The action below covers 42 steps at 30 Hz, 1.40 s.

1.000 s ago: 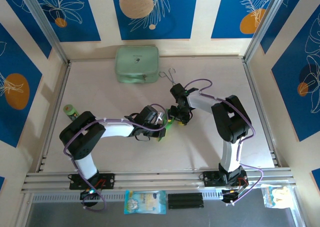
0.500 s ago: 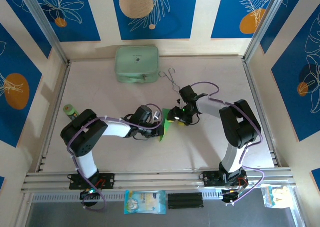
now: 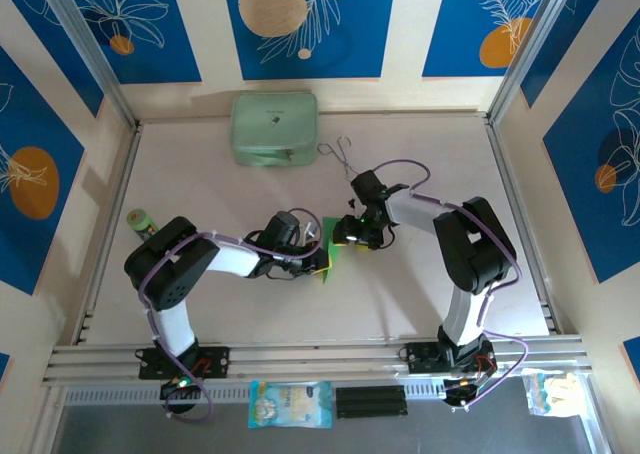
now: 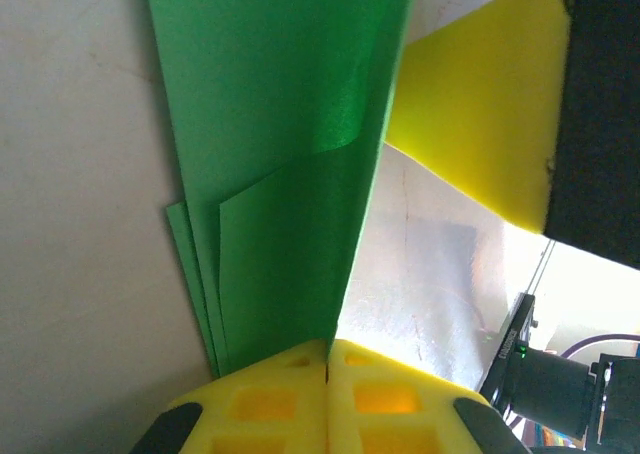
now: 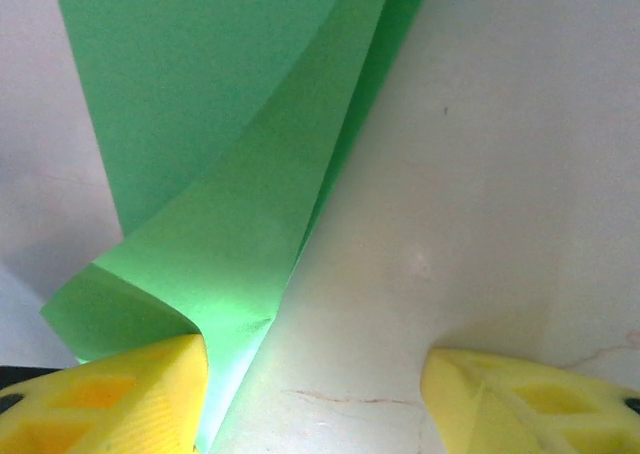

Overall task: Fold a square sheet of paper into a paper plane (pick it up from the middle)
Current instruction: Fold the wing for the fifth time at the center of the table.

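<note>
— What's closest to us?
— On the rail (image 3: pixel 320 359) in front of the counter (image 3: pixel 400 304), a blue-and-white packet (image 3: pixel 290 404) lies between the feet of the left arm (image 3: pixel 230 257) and the right arm (image 3: pixel 465 244). A paler packet (image 3: pixel 550 391) sits off to the right.
— And the paper?
— The folded green paper (image 4: pixel 280 124) is mid-counter, between the two claws. The left claw (image 4: pixel 328 349) is clamped tight on one end, and several layers fan out from between its yellow fingers.
— The right one?
— The right claw (image 5: pixel 315 374) is open, fingers wide apart. One finger (image 5: pixel 120 394) touches the paper's curled fold; the other is over bare counter.
— Anything blocking the view?
— From above, both wrists and their cables (image 3: pixel 400 164) crowd over the paper, so just a green sliver shows there.
— Further back?
— A small green roll (image 3: pixel 141 219) stands near the left wall, beside the left arm. Thin wire tongs (image 3: pixel 340 154) lie between the right arm's wrist and a mint-green case (image 3: pixel 274 127) at the back wall.
</note>
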Tool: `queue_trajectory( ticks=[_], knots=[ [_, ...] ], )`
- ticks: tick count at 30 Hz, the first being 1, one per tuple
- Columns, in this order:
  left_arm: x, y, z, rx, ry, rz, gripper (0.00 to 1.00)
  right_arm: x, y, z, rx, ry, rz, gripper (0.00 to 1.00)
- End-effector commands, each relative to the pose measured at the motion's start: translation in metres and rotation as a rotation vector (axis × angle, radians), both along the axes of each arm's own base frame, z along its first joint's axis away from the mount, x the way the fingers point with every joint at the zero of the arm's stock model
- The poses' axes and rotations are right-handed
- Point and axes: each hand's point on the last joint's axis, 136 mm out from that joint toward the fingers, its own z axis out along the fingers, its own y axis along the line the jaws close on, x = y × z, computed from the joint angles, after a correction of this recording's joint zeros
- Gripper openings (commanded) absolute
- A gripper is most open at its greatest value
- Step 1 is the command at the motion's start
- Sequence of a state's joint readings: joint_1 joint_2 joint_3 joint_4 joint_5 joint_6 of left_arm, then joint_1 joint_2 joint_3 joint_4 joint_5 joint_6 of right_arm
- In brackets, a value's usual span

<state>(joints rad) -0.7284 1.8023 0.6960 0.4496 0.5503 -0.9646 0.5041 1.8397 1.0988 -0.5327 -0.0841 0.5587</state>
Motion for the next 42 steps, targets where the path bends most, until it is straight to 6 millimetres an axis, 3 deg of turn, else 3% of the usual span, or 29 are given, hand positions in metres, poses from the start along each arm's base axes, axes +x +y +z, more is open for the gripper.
queue_trajectory(
  ticks=[1,17,27,35,42],
  knots=[
    [-0.001,0.002,-0.004,-0.009,0.015,-0.003,0.09,-0.011,0.020,-0.048,-0.029,0.036,0.053,0.63],
    [0.001,0.014,0.012,0.020,-0.051,0.037,0.25,-0.014,0.013,-0.068,-0.139,0.100,-0.042,0.63],
    [0.000,0.024,0.020,0.224,-0.246,0.004,0.34,-0.016,0.014,-0.069,-0.140,0.116,-0.056,0.63],
    [0.000,0.015,0.031,0.326,-0.420,-0.030,0.38,-0.017,0.016,-0.070,-0.126,0.132,-0.072,0.63],
    [-0.007,0.003,0.024,0.343,-0.477,-0.094,0.40,-0.017,0.018,-0.069,-0.110,0.148,-0.084,0.63]
  ],
)
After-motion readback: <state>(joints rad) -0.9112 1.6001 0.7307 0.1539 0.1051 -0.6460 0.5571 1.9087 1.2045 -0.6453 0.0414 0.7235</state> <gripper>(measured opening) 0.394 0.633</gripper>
